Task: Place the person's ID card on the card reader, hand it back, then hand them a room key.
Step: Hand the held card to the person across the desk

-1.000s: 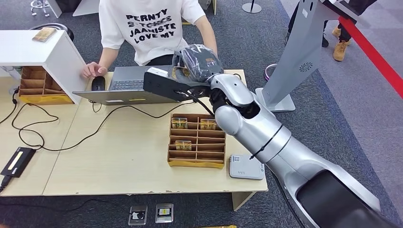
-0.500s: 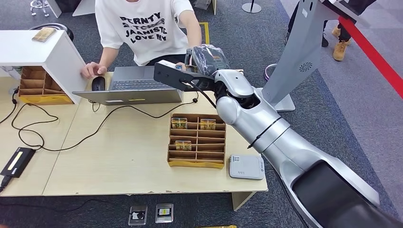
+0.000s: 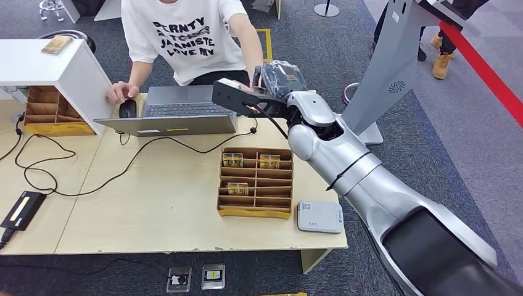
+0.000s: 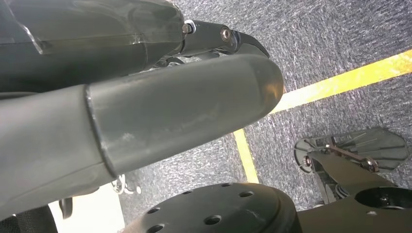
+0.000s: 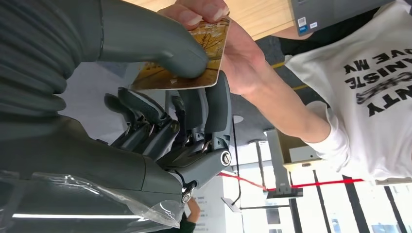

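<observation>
Right hand [image 5: 160, 92] stretched out over the far edge of the table [image 3: 160, 203], thumb pressing a golden card [image 5: 182, 60] against the fingers [image 5: 214, 111], so pinched and held. Person's hand [image 5: 228, 43] on the same card from the far end, fingertips clamped over its corner; both holding at once, mid-handover. In the head view, card hidden behind the right hand [image 3: 280, 77] and its black wrist bracket. Likely a thin, stiff, light card with a slick face: easy to let slide, hard to hurt, best taken by the flat faces near an edge with a firm pinch, leaving the free end for the other party. Left hand [image 4: 145, 116] hanging low over grey carpet with a yellow line, thick thumb across the picture; fingers not readable, so cannot tell if open or closed. On the table: card reader [image 3: 319, 216] at the near right corner, wooden tray [image 3: 254, 183] of more golden cards just beside it, laptop [image 3: 169, 114] with a mouse [image 3: 127, 108] near the person, black cable [image 3: 92, 163] looping across the top. Tray and laptop lid sitting under the arm's path; a low sweep back could probably clip either.
</observation>
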Controlling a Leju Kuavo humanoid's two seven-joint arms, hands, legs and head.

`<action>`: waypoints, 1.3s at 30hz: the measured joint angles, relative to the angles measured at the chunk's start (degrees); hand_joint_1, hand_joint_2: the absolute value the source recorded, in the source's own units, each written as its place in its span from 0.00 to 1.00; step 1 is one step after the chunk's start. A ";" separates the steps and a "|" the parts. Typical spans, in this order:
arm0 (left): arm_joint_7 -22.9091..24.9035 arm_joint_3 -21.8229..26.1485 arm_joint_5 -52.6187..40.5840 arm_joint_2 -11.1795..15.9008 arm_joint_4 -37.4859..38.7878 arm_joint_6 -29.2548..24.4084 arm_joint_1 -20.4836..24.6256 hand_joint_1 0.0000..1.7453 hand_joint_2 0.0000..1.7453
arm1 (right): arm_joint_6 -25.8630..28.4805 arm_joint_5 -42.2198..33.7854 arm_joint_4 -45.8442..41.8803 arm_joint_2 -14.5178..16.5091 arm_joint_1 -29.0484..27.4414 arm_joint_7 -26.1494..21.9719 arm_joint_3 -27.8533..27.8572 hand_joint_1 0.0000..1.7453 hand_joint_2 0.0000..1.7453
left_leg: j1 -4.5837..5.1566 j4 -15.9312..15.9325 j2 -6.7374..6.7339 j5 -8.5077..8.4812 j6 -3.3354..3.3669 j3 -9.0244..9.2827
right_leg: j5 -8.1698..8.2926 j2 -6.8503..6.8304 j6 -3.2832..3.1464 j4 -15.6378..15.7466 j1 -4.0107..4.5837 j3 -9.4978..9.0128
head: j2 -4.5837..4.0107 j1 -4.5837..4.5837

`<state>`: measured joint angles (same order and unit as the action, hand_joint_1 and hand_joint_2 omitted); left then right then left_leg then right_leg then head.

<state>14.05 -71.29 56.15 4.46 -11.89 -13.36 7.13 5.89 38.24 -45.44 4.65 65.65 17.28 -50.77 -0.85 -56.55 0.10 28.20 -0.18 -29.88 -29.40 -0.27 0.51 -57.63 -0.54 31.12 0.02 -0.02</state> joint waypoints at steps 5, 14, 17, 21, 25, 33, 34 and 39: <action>0.00 -0.45 0.00 0.00 0.00 0.15 0.00 0.00 0.00 | -0.57 0.55 0.36 -0.16 0.00 0.62 -0.02 0.00 1.00 | 0.00 0.00 0.00 0.00 0.00 0.00 | 0.00 0.00 0.00 0.00 0.00 0.00 | 0.00 0.00; 0.00 -0.69 0.07 0.00 0.00 0.18 0.01 0.00 0.00 | -0.92 1.28 0.43 -0.38 -0.02 0.85 -0.04 0.00 1.00 | 0.00 0.00 0.00 0.00 0.00 0.00 | 0.00 0.00 0.00 0.00 0.00 0.00 | 0.00 0.00; 0.00 -0.69 0.32 0.00 0.00 0.18 0.01 0.00 0.00 | -0.78 1.28 0.43 -0.37 -0.09 0.61 -0.04 0.00 1.00 | 0.00 0.00 0.00 0.00 0.00 0.00 | 0.00 0.01 0.00 0.00 0.00 0.00 | 0.00 0.00; 0.00 -0.69 0.93 0.00 0.00 0.14 0.02 0.00 0.00 | 1.44 -0.58 -0.07 -0.41 -0.91 -0.75 0.25 0.00 0.25 | 0.00 0.00 0.00 0.00 0.00 0.01 | 0.00 0.00 0.00 0.00 0.00 0.00 | 0.00 0.00; 0.01 -0.69 1.76 0.00 0.00 0.01 0.01 0.00 0.00 | 5.29 -6.30 -2.38 -0.65 -3.51 -3.46 2.05 0.00 0.00 | 0.00 0.00 0.00 0.00 0.00 0.02 | 0.00 0.00 0.00 0.00 0.00 0.00 | 0.00 0.00; 0.22 -0.69 3.27 -0.01 0.00 -0.72 -0.03 0.00 0.00 | 13.04 -19.65 -12.23 -3.25 -12.39 -8.58 6.27 0.00 0.00 | 0.00 -0.01 -0.01 0.00 0.00 0.05 | 0.00 0.01 0.00 0.02 0.00 0.00 | 0.00 -0.01; 0.22 -0.69 3.43 -0.02 0.00 -0.81 -0.03 0.00 0.00 | 13.76 -21.11 -13.59 -3.65 -13.61 -9.26 6.71 0.00 0.00 | 0.00 -0.01 -0.01 0.00 0.00 0.05 | 0.00 0.01 0.00 0.02 0.00 0.00 | 0.00 0.00; 0.22 -0.69 4.30 -0.13 0.00 -1.06 -0.10 0.00 0.00 | 16.36 -26.58 -20.52 -6.05 -19.13 -12.27 8.54 0.00 0.00 | 0.01 -0.01 -0.04 0.01 0.00 0.03 | 0.00 0.02 0.00 0.02 -0.01 0.01 | 0.00 0.01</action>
<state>14.27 -71.97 60.45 4.33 -11.89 -14.42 7.04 22.25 11.66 -65.95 -1.40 46.52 5.01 -42.23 -0.85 -56.56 0.06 28.21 -0.18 -29.85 -29.40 -0.25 0.51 -57.61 -0.54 31.14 0.02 -0.02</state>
